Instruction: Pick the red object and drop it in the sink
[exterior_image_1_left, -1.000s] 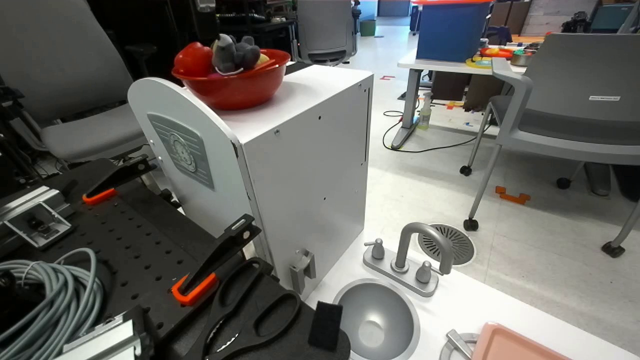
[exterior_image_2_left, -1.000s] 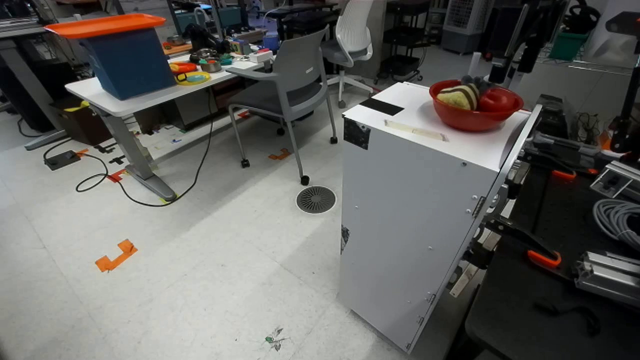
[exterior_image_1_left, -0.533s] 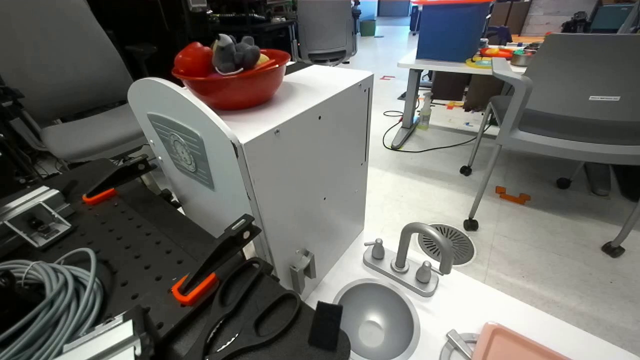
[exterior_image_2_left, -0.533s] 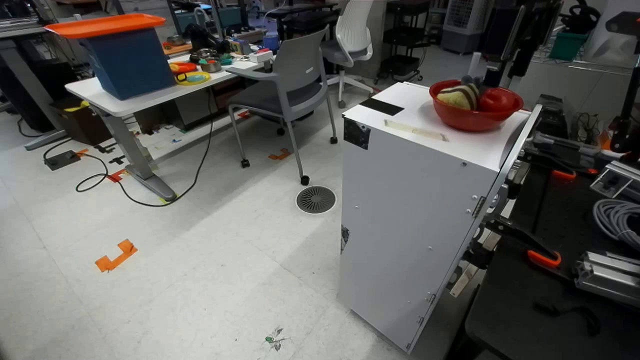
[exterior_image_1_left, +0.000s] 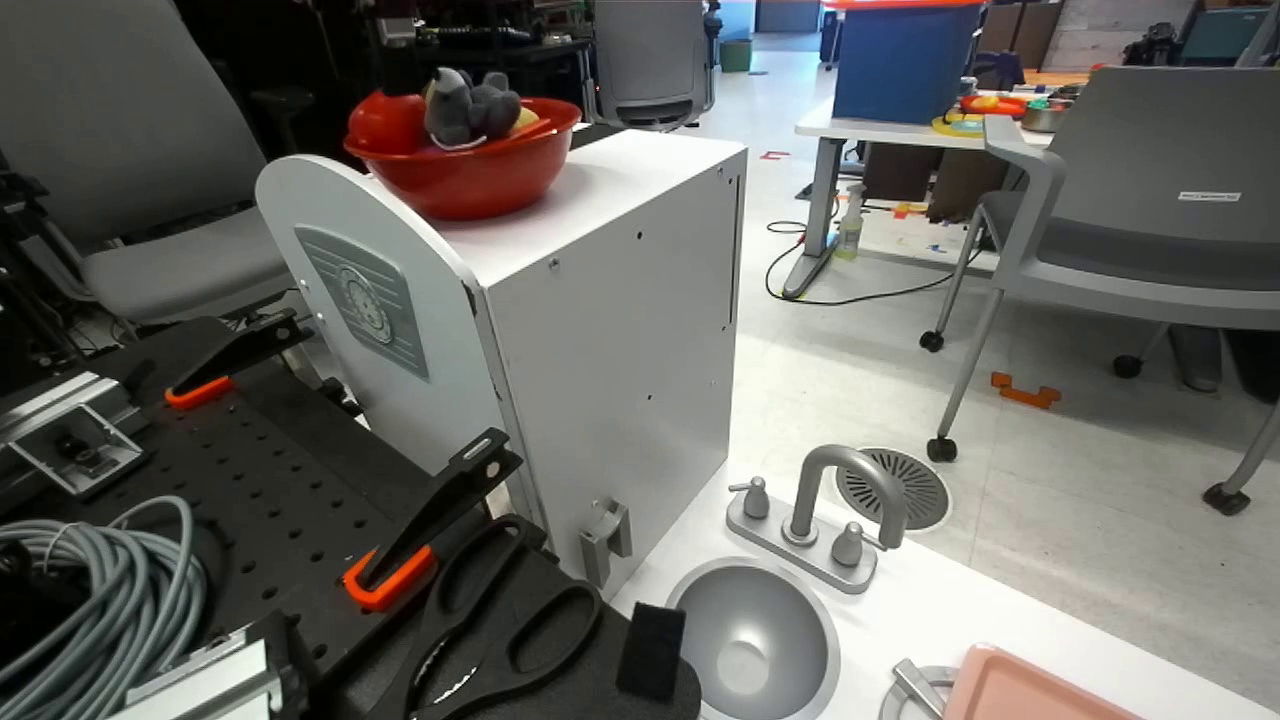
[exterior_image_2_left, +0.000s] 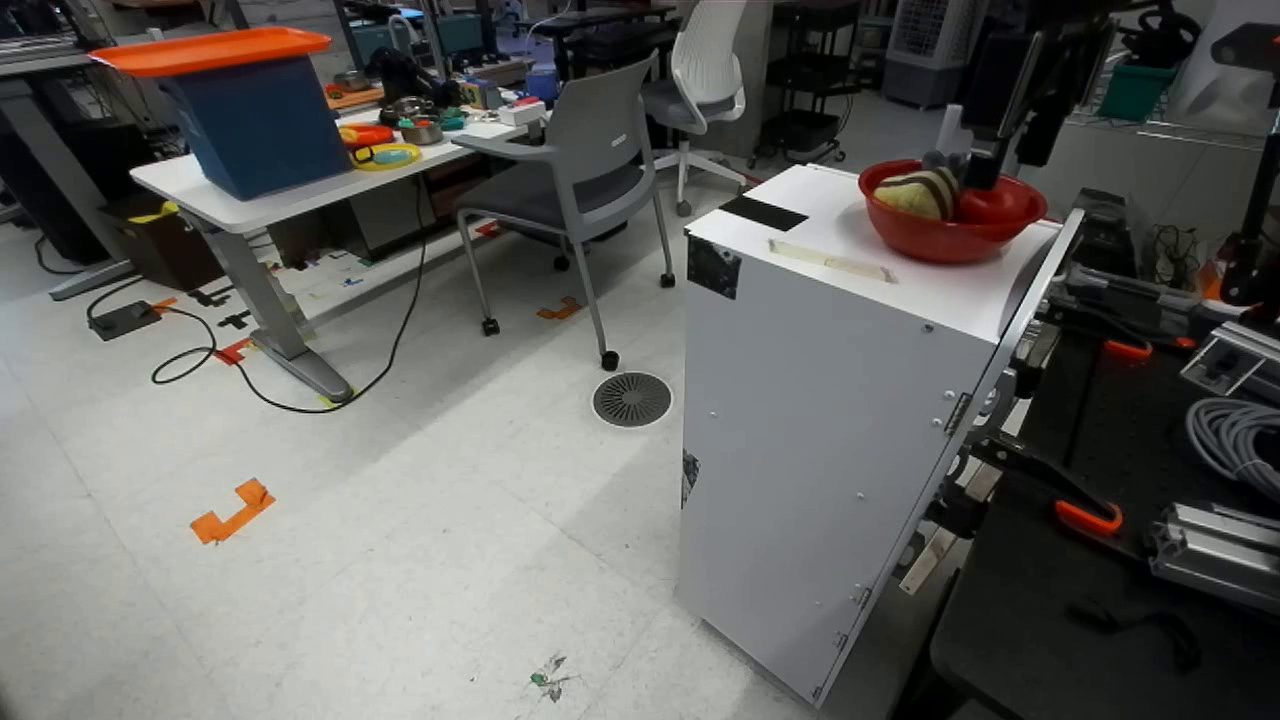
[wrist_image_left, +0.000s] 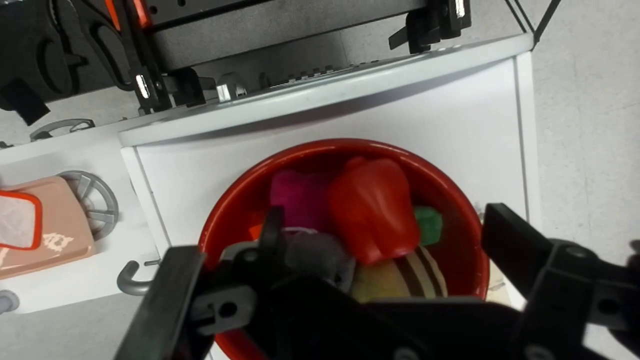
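Observation:
The red object is a shiny red toy pepper. It lies on other toys in the red bowl and shows in both exterior views. My gripper is open and empty in the wrist view, with the pepper between and below its fingers. One finger overlaps the grey plush toy; the other is near the bowl's rim. In an exterior view the dark gripper hangs right over the pepper; contact cannot be told. The grey sink stands beside the cabinet; the wrist view shows only its faucet.
The bowl stands on a tall white cabinet with a raised rounded panel. A striped yellow toy and magenta and green items share the bowl. Orange-tipped clamps stick up from the black table. A pink tray lies past the sink.
My gripper has come down and now sits right over the pepper, covering its top in the exterior views. The pepper, the bowl and the sink have not moved.

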